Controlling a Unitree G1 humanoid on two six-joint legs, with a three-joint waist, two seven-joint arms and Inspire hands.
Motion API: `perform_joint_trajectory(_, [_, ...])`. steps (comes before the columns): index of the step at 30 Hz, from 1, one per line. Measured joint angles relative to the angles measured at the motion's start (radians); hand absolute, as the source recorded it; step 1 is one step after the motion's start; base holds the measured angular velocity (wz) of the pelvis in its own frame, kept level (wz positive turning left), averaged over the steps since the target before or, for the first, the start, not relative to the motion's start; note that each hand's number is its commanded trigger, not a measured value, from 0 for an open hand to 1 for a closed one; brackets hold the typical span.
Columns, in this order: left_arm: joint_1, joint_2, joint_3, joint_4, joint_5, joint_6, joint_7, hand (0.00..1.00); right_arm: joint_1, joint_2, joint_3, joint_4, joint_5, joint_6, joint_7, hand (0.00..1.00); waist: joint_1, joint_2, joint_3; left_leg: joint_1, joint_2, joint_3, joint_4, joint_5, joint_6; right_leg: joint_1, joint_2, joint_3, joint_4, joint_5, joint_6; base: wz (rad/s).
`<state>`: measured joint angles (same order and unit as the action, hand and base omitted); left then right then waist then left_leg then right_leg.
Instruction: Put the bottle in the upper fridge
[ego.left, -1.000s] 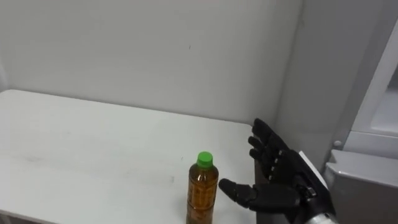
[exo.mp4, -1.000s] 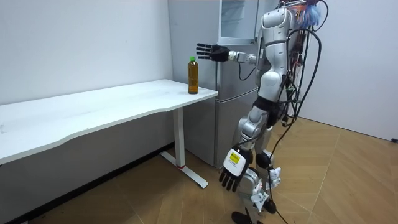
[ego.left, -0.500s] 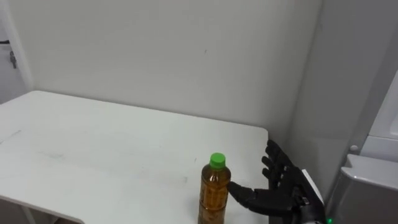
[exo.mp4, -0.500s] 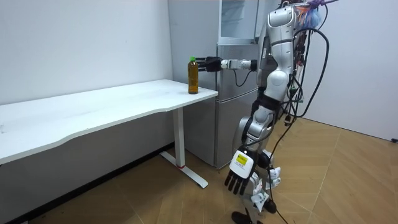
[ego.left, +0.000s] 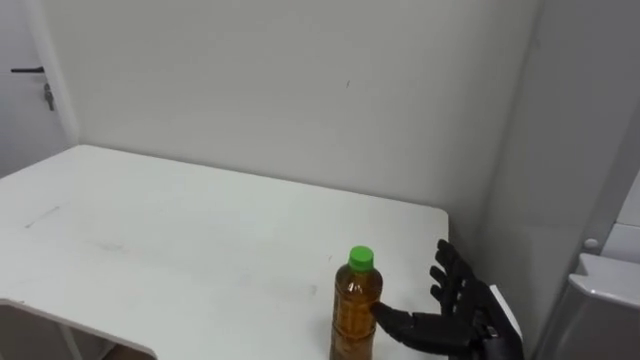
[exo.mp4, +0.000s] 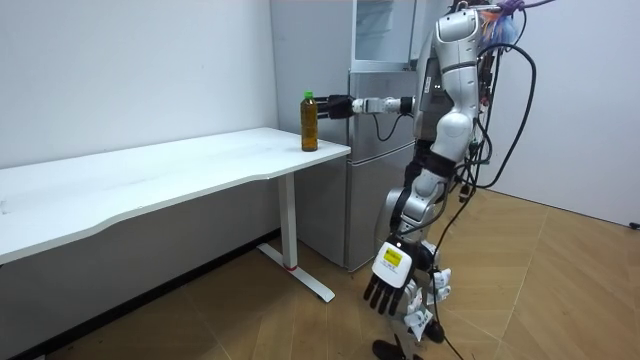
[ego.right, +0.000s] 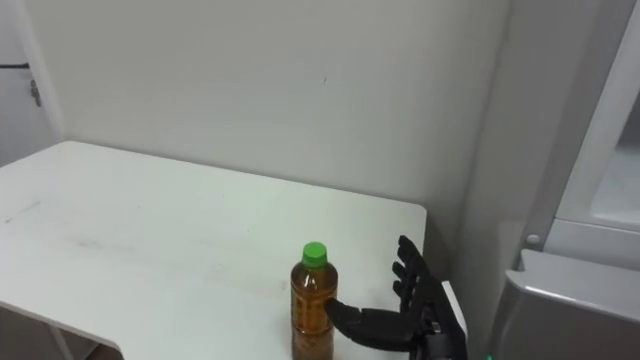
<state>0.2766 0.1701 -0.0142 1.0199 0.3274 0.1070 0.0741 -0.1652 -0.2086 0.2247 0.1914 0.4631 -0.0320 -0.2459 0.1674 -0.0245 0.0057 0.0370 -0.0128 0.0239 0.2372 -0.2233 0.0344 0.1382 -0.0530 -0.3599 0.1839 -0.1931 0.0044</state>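
left eye view: the right hand (ego.left: 452, 312) is spread open just beside the bottle (ego.left: 355, 312), thumb at its side and fingers not curled round it. the bottle stands upright near the corner of the table (ego.left: 180, 240). it looks full, so probably weighty, smooth and fairly stiff; best gripped mid-body. the fridge (exo.mp4: 375, 170) stands close by, with nothing between. the left hand (exo.mp4: 385, 290) hangs low, fingers relaxed.
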Motion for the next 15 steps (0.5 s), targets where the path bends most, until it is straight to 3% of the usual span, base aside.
perform_joint_trajectory(15, [0.012,0.0,-0.001,-0.058,0.005,0.01,-0.026,0.0,-0.014,0.001,0.04,0.139,-0.012,-0.001,0.076,0.0,0.008,0.009,0.0059,-0.017,-0.002,-0.001,0.002,0.004,0.003,-0.01,-0.008,-0.029,0.0,0.0,0.001,0.01])
